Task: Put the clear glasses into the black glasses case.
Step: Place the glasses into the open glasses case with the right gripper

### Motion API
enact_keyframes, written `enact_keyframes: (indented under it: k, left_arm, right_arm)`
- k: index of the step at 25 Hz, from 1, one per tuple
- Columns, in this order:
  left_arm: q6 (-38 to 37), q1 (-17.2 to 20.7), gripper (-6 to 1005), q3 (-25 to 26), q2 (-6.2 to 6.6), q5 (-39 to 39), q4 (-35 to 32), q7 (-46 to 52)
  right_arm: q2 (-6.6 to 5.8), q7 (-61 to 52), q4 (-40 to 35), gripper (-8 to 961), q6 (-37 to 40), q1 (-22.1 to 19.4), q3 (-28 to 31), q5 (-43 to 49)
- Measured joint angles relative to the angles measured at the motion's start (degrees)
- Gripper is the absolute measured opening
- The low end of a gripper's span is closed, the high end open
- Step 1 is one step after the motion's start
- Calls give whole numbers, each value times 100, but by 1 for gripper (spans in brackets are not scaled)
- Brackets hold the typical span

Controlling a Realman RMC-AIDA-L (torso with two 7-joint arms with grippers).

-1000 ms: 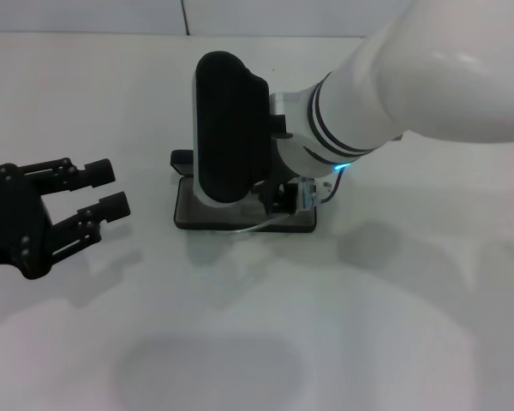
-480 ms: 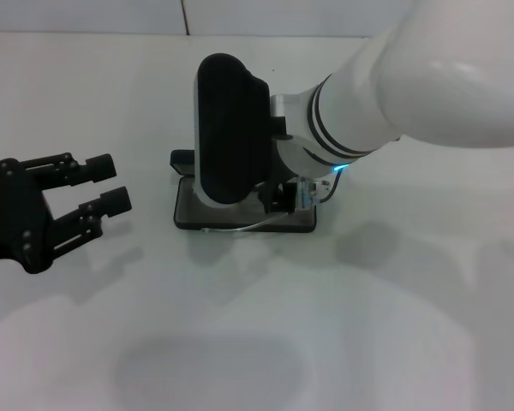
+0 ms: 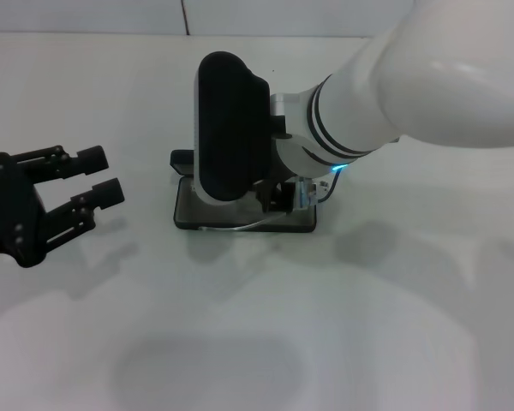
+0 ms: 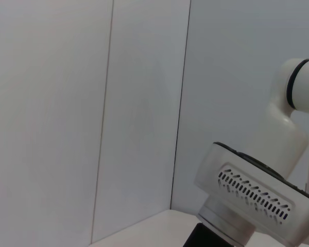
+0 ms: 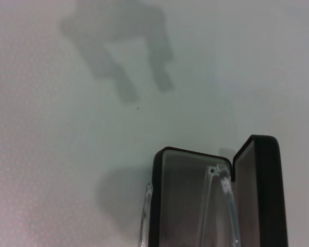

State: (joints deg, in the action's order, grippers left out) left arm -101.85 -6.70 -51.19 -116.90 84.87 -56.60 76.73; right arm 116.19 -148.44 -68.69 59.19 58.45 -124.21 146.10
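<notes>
Right tool (image 3: 278, 199), grip unreadable, is at clear glasses (image 5: 219, 206) over open black glasses case (image 5: 159, 206).

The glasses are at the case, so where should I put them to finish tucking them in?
The glasses go into the grey-lined part of the case, coming from above on the side away from the raised lid. The right gripper is at the glasses over the case, its grip unreadable; the left gripper waits open aside.

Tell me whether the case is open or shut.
Open: the case shows its grey lining with its lid raised, and the right gripper is over it at the glasses, one temple over the rim.
</notes>
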Motion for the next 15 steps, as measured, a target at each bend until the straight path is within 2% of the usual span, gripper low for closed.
enact_keyframes:
  k: [15]
  left_arm:
    - [-10, 23, 439, 84, -28, -19, 0, 0]
  right_arm:
    - [0, -3, 7, 94, 0, -57, 54, -3]
